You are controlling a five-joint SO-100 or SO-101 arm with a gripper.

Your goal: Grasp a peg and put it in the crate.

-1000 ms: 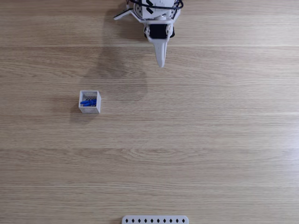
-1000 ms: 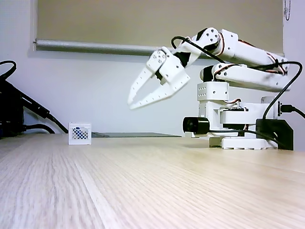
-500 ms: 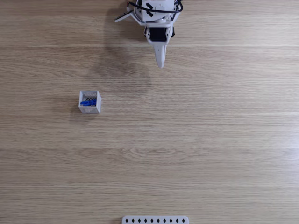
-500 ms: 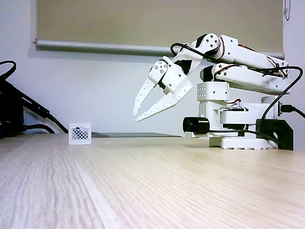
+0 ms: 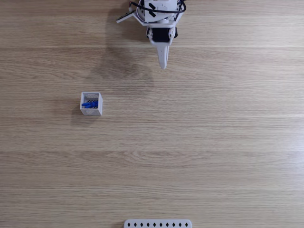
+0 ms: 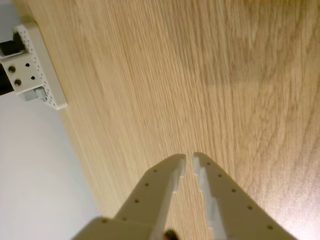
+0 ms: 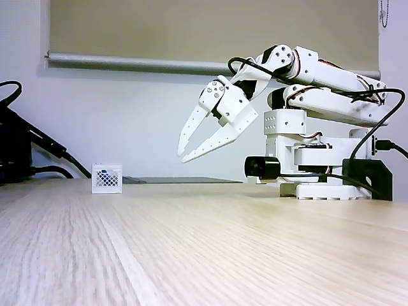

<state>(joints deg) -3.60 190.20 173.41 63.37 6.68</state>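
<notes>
- We locate the peg (image 5: 90,103) inside the crate (image 5: 99,109) in a fixed view from above; its long axis runs roughly left to right across the crate, tilted slightly, and it spans most of the inner width.
- We cannot tell from this view which end of the peg is the clamping end, or whether it lies flat or leans on a wall.
- We count one blue peg for certain; the blue shape is small, and we cannot rule out a second piece beside it.
- We count one crate. In a fixed view from the side, the crate (image 7: 106,178) stands upright on the wooden table (image 7: 204,242), well apart from the arm.
- The gripper (image 7: 183,156) hangs above the table, pointing down and toward the crate. Its fingers are spread a little, with a narrow gap at the tips, and hold nothing.
- In the wrist view, the gripper (image 6: 189,159) shows the same narrow gap over bare wood.
- Seen from above, the gripper (image 5: 163,65) sits near the top edge, well apart from the crate, with open table between them.
- One white perforated strip (image 5: 157,223) lies at the bottom edge of the view from above.
- Dark cables (image 7: 38,153) lie at the left in the side view, behind the crate.
</notes>
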